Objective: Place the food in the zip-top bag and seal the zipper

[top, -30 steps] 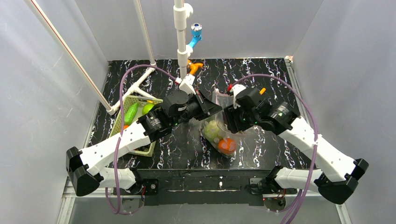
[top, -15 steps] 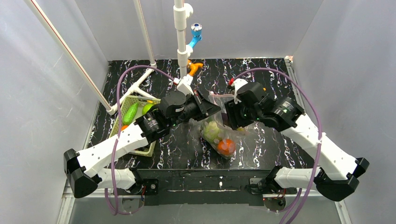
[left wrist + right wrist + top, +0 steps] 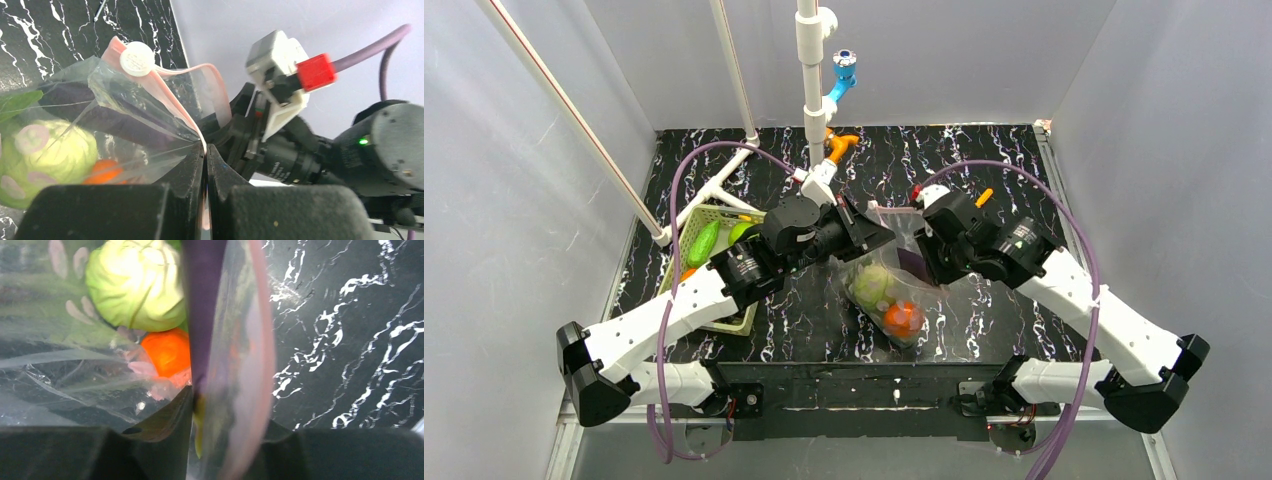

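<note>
The zip-top bag (image 3: 886, 300) is shifted slightly left, its zipper (image 3: 162, 92) pinched by closed left fingers (image 3: 187, 175), the right fingers (image 3: 160, 425) parted at its open mouth.

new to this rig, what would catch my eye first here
The clear zip-top bag is pinched by the left gripper over mid-table, with a green cabbage and an orange ball inside. Its pink zipper gapes open. A green cucumber lies in the basket at left.
</note>
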Controlling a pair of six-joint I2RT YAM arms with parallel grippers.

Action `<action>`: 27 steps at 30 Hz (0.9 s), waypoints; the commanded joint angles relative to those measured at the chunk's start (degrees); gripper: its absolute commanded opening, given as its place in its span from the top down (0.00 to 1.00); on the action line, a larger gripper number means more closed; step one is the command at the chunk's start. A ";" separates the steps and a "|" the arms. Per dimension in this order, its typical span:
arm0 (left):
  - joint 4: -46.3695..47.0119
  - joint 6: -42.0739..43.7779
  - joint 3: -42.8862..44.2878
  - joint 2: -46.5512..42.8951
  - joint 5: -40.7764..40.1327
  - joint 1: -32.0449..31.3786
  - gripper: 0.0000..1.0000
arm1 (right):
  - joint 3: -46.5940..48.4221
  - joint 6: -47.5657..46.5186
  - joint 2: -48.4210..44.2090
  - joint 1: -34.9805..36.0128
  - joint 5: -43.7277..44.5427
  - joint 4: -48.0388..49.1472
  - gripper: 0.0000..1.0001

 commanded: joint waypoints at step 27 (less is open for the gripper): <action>10.47 -7.49 5.99 0.92 8.84 2.39 1.00 | 22.47 -3.27 -1.58 0.62 6.79 1.30 0.99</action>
